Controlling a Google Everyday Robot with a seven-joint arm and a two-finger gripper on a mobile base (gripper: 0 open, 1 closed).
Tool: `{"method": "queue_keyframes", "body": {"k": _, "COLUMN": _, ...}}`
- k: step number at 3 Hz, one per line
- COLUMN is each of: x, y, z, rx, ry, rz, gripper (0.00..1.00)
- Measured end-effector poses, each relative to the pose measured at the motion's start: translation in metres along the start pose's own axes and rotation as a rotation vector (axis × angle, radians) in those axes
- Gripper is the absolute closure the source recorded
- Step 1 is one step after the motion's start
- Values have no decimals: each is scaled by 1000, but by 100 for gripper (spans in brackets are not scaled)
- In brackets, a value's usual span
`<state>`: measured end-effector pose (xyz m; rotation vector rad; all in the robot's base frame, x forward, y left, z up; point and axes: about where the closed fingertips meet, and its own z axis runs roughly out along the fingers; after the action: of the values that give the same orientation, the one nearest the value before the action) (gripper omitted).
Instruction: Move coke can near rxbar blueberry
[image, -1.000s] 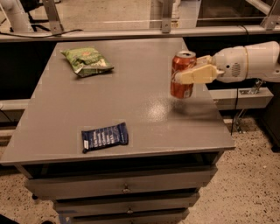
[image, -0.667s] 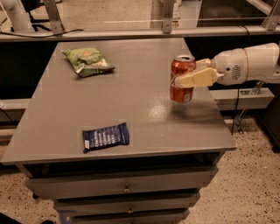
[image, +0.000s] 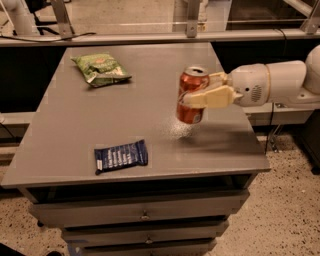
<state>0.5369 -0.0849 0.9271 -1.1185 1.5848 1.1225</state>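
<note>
Leftward is where the coke can (image: 192, 80) has gone since a moment ago: it has shifted away from the right edge of the worktop (image: 75, 125) toward the middle, carried along with the gripper (image: 200, 90). The fingers (image: 210, 97) are clamped on the can, one cream-coloured finger crossing its front about halfway up, the other partly hidden behind it near the top. The can leans slightly, its silver top tipped toward the far edge. Its base seems to hang just above the surface, over a pale glare patch and a dark shadow, though actual contact cannot be ruled out. The white arm (image: 270, 82) reaches in horizontally from beyond the right edge.

The rxbar blueberry (image: 121, 156) has not moved. It lies flat near the front edge, left of centre, its long side roughly parallel to that edge and its white lettering facing up. The can is well apart from it, to the right of it and farther from the front edge.

A green chip bag (image: 101, 69) lies near the far left corner, well apart from both. Below the front edge are closed drawers (image: 145, 215) with small knobs.
</note>
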Motion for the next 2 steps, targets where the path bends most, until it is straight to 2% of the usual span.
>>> {"method": "queue_keyframes", "body": {"k": 1, "x": 8, "y": 40, "z": 36, "rx": -58, "ry": -29, "rz": -51, "gripper": 100}}
{"method": "queue_keyframes", "body": {"k": 2, "x": 22, "y": 66, "z": 60, "rx": -106, "ry": -22, "rz": -116, "gripper": 100}}
